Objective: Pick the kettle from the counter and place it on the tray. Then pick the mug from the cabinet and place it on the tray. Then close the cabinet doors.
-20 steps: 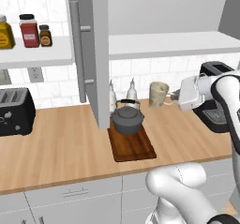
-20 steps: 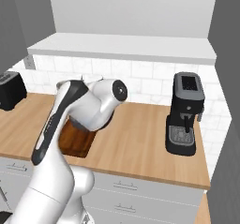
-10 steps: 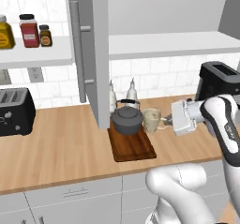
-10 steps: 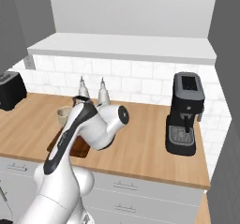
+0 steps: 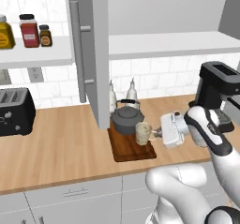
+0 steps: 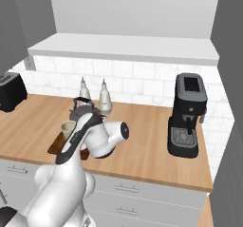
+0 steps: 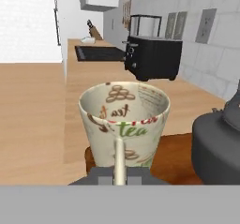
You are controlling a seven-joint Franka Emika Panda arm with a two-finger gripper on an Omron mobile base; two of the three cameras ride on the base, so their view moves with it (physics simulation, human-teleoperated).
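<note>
Since a second ago we've swung the mug (image 5: 143,132) down and left from up near the coffee machine (image 5: 217,88), and now it hangs over the right side of the tray (image 5: 131,147), just to the right of the kettle (image 5: 125,118). Half a second back it was still a bit higher and further right.

Our jaws (image 5: 156,133) are nearly closed, pinched on the mug's handle, and the hand view shows the thin handle running straight down between the two dark tips with the mug upright. We can't tell from these shots whether the mug's bottom is touching the tray or just above it.

Kettle's sitting on the far part of the tray, handle arched up. Tray lies on the worktop (image 5: 61,148), right in front of the open cabinet door (image 5: 101,54) with its silver bar handle. Two white bottles (image 5: 131,89) stand behind the kettle by the tiled wall. A black toaster (image 5: 15,111) is way off to the left, and jars (image 5: 29,30) sit on the white shelf above it.

From the right base view the mug (image 6: 69,128) peeks out left of the arm, over the tray (image 6: 56,145).
</note>
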